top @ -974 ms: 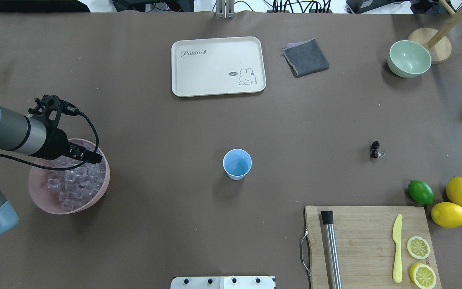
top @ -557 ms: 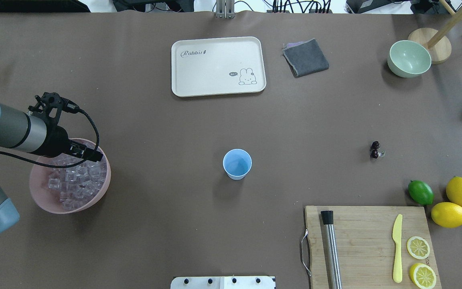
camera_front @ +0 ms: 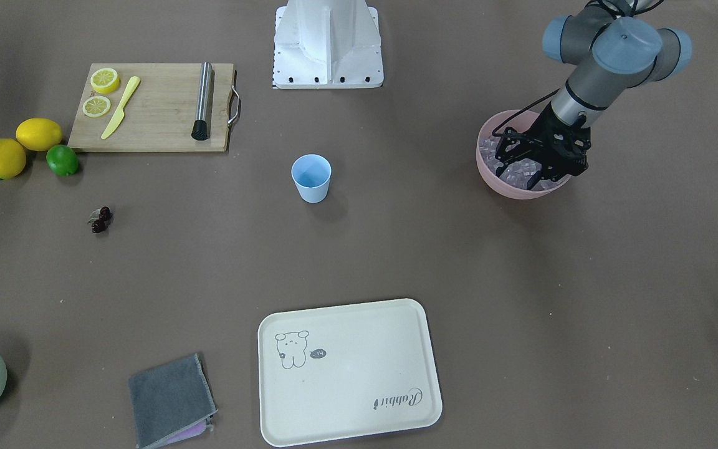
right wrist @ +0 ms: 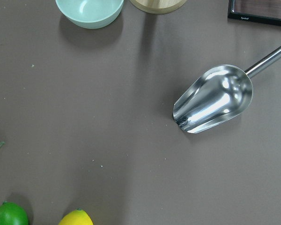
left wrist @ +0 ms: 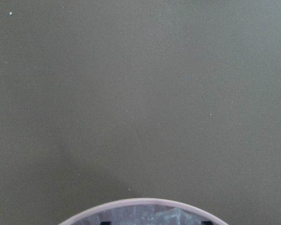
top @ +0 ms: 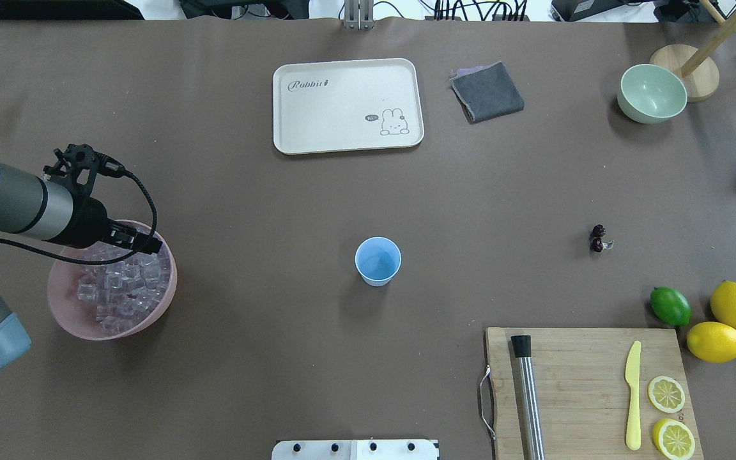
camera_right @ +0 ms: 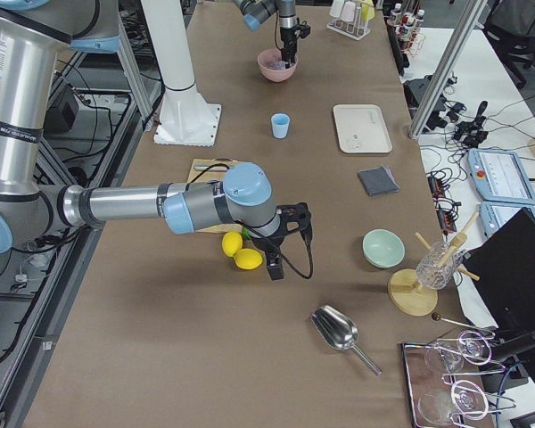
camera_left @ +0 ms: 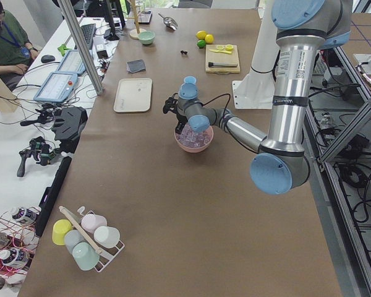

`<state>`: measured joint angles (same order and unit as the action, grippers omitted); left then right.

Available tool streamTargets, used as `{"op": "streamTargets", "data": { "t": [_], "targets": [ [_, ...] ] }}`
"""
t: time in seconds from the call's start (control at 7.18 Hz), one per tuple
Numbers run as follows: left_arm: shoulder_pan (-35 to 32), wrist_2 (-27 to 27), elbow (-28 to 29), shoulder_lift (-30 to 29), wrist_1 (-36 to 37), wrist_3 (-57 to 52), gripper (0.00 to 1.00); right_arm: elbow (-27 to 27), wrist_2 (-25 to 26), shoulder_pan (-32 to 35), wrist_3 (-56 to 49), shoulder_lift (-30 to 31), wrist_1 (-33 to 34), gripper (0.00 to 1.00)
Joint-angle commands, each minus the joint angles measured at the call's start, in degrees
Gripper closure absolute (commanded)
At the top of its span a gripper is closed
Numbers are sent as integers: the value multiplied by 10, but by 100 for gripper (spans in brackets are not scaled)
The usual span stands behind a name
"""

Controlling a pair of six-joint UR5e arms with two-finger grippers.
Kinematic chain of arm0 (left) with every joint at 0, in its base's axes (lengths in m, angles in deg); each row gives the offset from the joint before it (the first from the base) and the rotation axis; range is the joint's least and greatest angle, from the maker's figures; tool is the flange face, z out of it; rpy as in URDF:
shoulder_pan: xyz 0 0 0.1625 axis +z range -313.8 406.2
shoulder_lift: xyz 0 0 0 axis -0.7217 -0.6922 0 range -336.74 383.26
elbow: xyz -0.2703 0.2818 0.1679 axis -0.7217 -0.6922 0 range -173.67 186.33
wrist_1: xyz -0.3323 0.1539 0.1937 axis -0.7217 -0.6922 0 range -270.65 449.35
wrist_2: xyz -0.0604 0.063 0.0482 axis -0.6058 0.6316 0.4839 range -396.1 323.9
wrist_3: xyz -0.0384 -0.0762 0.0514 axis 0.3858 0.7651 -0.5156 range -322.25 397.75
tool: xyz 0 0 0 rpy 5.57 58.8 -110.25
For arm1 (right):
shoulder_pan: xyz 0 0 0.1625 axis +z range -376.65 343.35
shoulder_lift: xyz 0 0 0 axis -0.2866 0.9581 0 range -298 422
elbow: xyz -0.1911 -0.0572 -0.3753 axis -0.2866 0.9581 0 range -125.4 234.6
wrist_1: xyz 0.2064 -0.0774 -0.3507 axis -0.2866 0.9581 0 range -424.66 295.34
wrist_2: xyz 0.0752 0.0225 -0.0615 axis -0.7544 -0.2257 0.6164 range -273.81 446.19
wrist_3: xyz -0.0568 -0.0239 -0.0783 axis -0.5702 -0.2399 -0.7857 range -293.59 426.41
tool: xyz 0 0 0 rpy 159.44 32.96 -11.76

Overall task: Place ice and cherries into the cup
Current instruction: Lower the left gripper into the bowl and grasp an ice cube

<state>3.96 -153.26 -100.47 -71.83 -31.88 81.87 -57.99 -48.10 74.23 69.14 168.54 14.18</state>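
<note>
Ice point(top: 122, 284) lies heaped in the pink bowl point(top: 61, 310) on the robot's left side of the worktop point(top: 246, 370). We see the left tool point(camera_front: 538, 169) hanging over the far side of that bowl, its tips low by the cubes; we cannot tell whether they touch any. In the front-facing view its fingers stand spread. The left wrist view shows two dark tips wide apart just inside the bowl's rim, and we can make out nothing pinched between them.

The cup point(top: 377, 260) stands upright near the middle of the worktop, well apart from the pink bowl, its mouth open to the overhead camera. The cherries point(top: 597, 238) lie on the bare worktop on the cup's right, well apart from it. Nearer the robot than the cherries is the lime point(top: 670, 306), which sits just beside two lemons point(top: 715, 342) at the corner of the cutting board point(top: 585, 377).

The right tool point(camera_right: 274, 267) hangs low near the lemons in the right side view, and it is spread wide. Its wrist camera looks down on a metal scoop point(right wrist: 215, 99) and the pale green bowl point(right wrist: 89, 11). A cream tray point(top: 345, 105) and a folded grey cloth point(top: 487, 91) lie on the far side.
</note>
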Motion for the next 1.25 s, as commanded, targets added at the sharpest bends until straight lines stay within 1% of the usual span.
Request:
{"op": "streamTargets", "data": {
  "t": [0.0, 0.42, 0.56, 0.84, 0.97, 1.11],
  "targets": [
    [0, 1, 2, 0, 0, 0, 29, 1, 1, 0, 0, 0, 0, 0],
    [1, 0, 13, -5, -1, 0, 29, 2, 0, 0, 0, 0, 0, 0],
    [1, 0, 13, -5, -1, 0, 33, 3, 1, 0, 0, 0, 0, 0],
    [0, -2, 11, -5, -1, 0, 55, 3, 0, 0, 0, 0, 0, 0],
    [0, -2, 10, -5, -1, 0, 64, 3, 0, 0, 0, 0, 0, 0],
    [0, -2, 9, -5, -1, 0, 68, 3, 0, 0, 0, 0, 0, 0]
  ]
}}
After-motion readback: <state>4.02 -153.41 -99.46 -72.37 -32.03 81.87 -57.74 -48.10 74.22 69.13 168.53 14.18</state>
